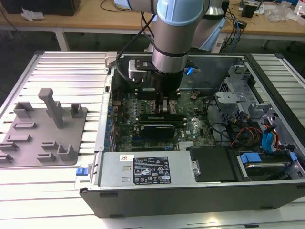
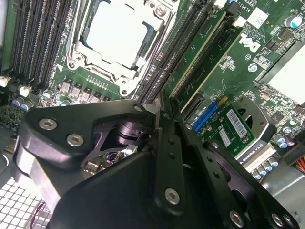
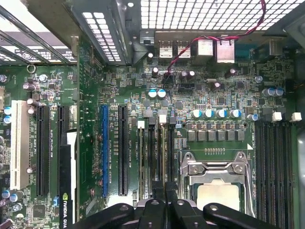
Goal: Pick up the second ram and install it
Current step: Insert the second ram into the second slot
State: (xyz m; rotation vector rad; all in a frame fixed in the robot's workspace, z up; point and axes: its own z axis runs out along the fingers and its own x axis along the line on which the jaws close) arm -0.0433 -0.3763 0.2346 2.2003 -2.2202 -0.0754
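In the exterior view the second ram, a long dark stick with a green edge, stands on edge in the motherboard's memory slots, in front of the arm. My gripper is low over the board, its fingers pinched on the middle of the stick's top edge. In both wrist views the black fingers close to a thin slit, in line with the black slots beside the processor socket. The gripper hides the stick there.
A black graphics card lies just in front of the stick. A power supply runs along the case's near wall. A drive cage with cables is on the exterior view's right. A grey parts holder lies outside the case on the left.
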